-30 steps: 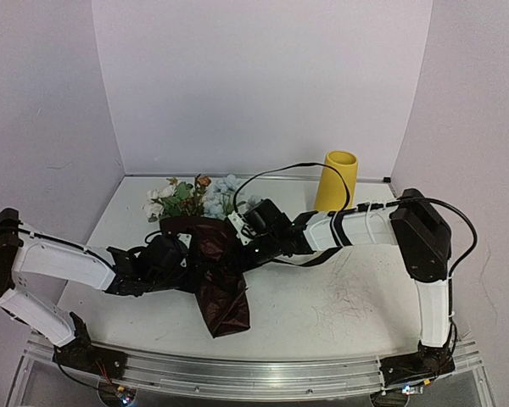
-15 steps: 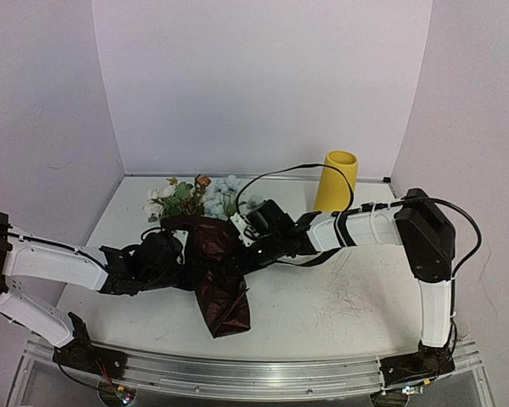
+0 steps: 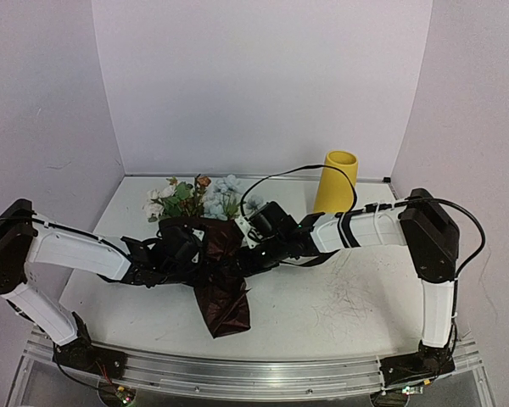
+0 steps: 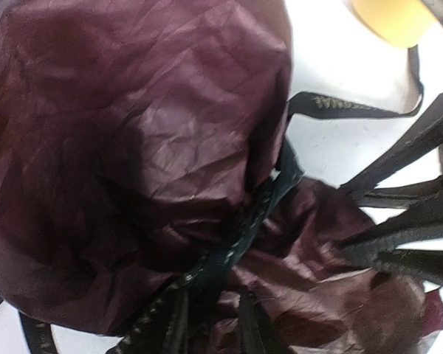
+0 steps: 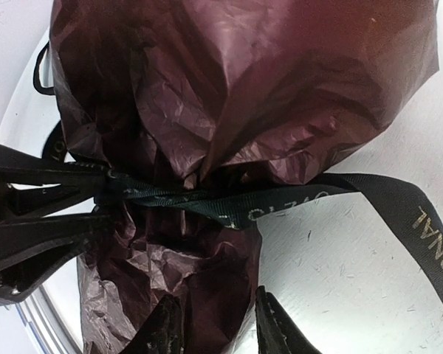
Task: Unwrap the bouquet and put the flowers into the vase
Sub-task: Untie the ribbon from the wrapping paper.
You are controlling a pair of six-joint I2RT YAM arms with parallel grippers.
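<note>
The bouquet (image 3: pixel 220 284) lies on the table in dark red crinkled paper (image 4: pixel 133 133), tied with a black ribbon (image 5: pixel 229 205). The flowers (image 3: pixel 191 197) stick out of its far end. The yellow vase (image 3: pixel 339 180) stands upright at the back right. My left gripper (image 4: pixel 213 328) is at the tied waist from the left, its jaws narrowly open with the ribbon (image 4: pixel 258 214) running down between them. From the right, my right gripper (image 5: pixel 215 332) stands open astride the wrapped stem end, with paper filling the gap. The two grippers' tips nearly meet at the knot.
A loose ribbon tail (image 3: pixel 316 259) trails on the white table under the right arm. The purple back wall and side walls close in the table. The vase base shows beyond the bouquet in the left wrist view.
My left gripper has moved right, onto the bouquet's tied waist. Both pairs of jaws have spread a little. The right arm has shifted only slightly; the bouquet lies where it was.
</note>
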